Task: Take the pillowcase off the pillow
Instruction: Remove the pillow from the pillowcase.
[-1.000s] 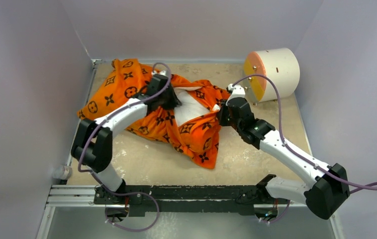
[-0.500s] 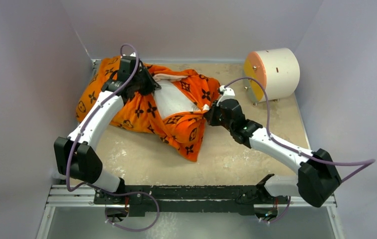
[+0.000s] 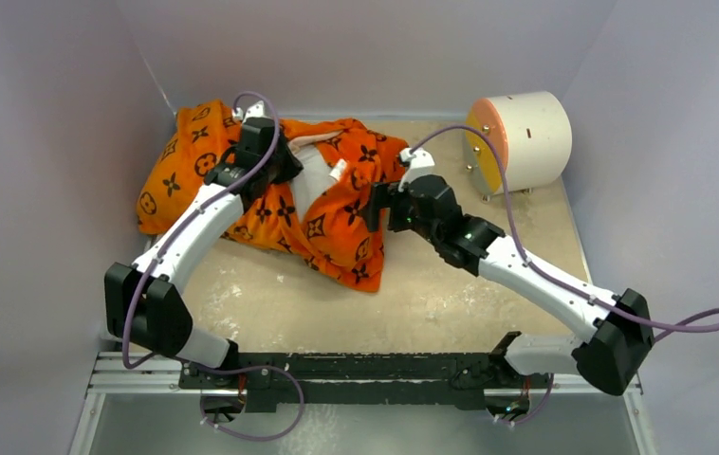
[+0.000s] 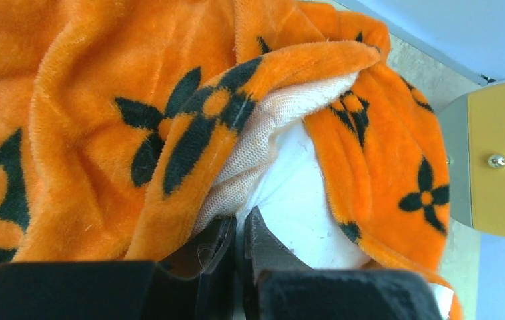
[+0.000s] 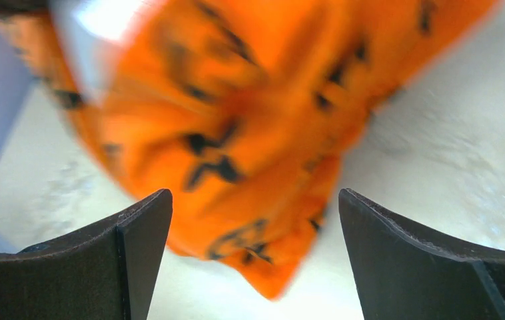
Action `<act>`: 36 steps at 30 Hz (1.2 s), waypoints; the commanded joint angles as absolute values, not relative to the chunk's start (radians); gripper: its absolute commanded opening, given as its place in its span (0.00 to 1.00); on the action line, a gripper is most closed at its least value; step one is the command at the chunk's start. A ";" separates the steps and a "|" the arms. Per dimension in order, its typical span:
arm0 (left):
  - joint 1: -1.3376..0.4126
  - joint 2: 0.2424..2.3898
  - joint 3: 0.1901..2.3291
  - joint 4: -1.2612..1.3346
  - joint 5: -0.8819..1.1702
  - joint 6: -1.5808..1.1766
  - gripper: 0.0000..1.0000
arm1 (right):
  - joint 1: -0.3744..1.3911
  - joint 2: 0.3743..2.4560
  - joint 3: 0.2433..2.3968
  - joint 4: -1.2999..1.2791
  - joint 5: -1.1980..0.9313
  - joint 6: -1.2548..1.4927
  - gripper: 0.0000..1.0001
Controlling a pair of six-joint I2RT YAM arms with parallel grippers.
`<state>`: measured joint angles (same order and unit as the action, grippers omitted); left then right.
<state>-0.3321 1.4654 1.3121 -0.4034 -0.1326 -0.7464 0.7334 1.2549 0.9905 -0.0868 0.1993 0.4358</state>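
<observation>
My left gripper [image 4: 238, 243] was clenched at the hem of the pillowcase [image 4: 103, 100], against the exposed white pillow [image 4: 296, 200]; whether cloth was caught, I couldn't tell. My right gripper [image 5: 253, 193] gaped wide and held nothing, just short of the orange folds. One pillowcase, one pillow and one white cylinder [image 3: 526, 137] lay on the table [image 3: 451, 303].

Orange black-flowered pillowcase [image 3: 337, 227], white pillow [image 3: 310, 190]
</observation>
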 commanded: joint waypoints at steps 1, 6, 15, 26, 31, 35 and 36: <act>-0.349 1.444 1.335 -0.247 -0.217 -0.724 0.00 | 0.874 1.269 1.123 -0.109 0.297 0.453 0.95; -0.351 1.460 1.334 -0.240 -0.230 -0.726 0.00 | 0.907 1.459 1.245 -0.123 0.306 0.529 0.90; -0.351 1.512 1.407 -0.247 -0.259 -0.717 0.00 | 1.041 1.749 1.526 -0.339 0.377 0.590 0.79; -0.286 1.639 1.632 -0.310 -0.258 -0.658 0.00 | 1.065 1.690 1.384 -0.502 0.462 0.774 0.15; -0.242 1.699 1.758 -0.324 -0.270 -0.643 0.00 | 1.110 1.619 1.280 -0.526 0.469 0.861 0.17; -0.201 1.742 1.863 -0.350 -0.240 -0.660 0.00 | 1.137 1.622 1.204 -0.529 0.444 0.924 0.01; -0.199 1.741 1.877 -0.348 -0.235 -0.663 0.00 | 1.138 1.628 1.190 -0.521 0.437 0.932 0.00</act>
